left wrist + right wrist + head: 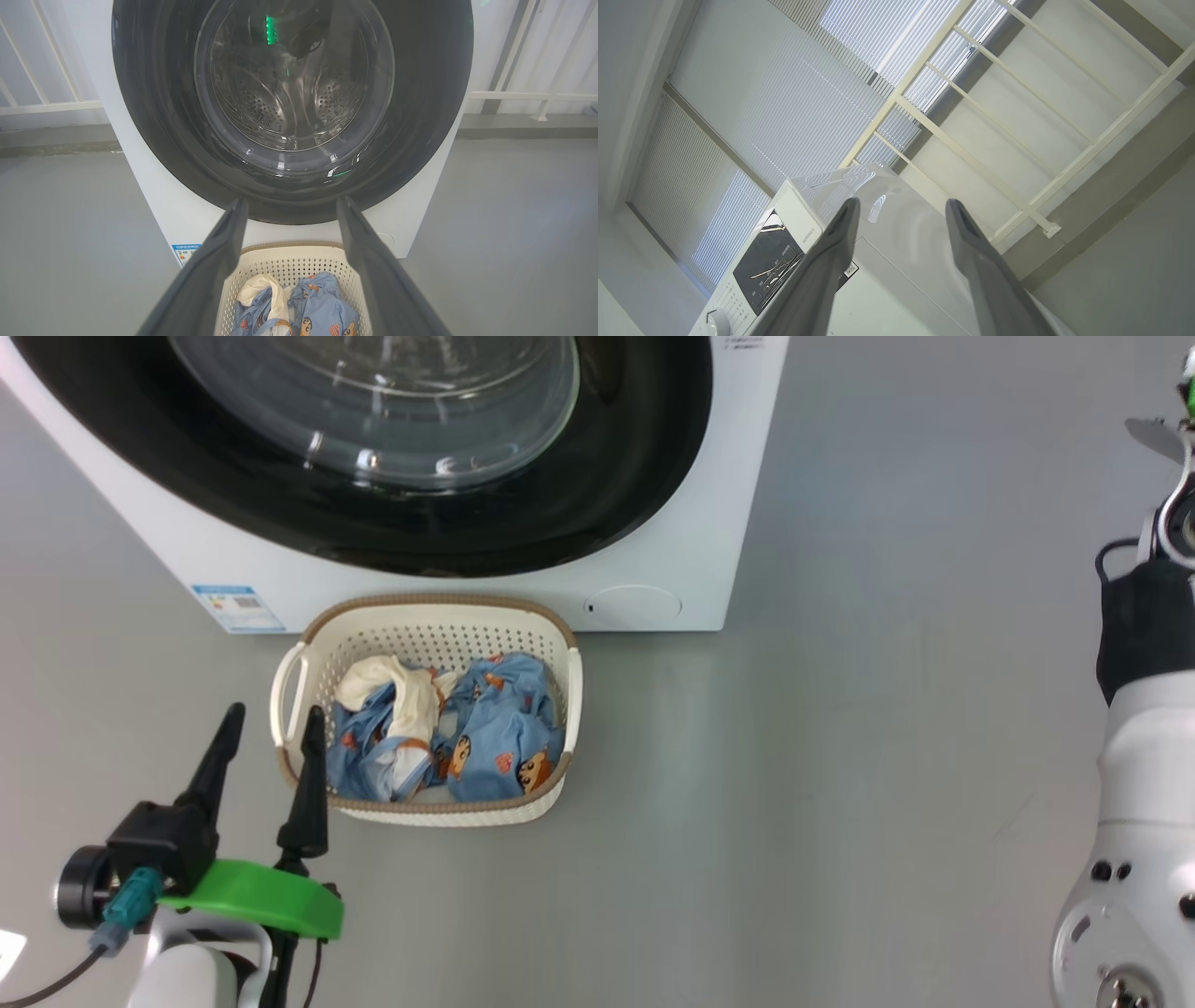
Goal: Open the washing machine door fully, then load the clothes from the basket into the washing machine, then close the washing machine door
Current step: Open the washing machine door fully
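The white washing machine point(653, 504) fills the top of the head view; its round black-rimmed door point(597, 485) with the glass bowl window point(294, 79) lies flat against the front. The cream basket point(422, 616) stands on the floor just before it, holding the light blue printed clothes point(499, 733) and a cream-white cloth point(401, 695). My left gripper point(274, 723) hovers open and empty beside the basket's left handle; the left wrist view shows it point(289, 207) aimed at the door above the basket point(289, 266). My right gripper point(901, 207) is open, raised, pointing past the machine's top point(896, 242).
Grey floor point(887, 728) spreads wide to the right of the machine and basket. My right arm's white forearm point(1134, 803) stands at the head view's right edge. A white railing point(528, 95) and window blinds point(752, 116) run behind the machine.
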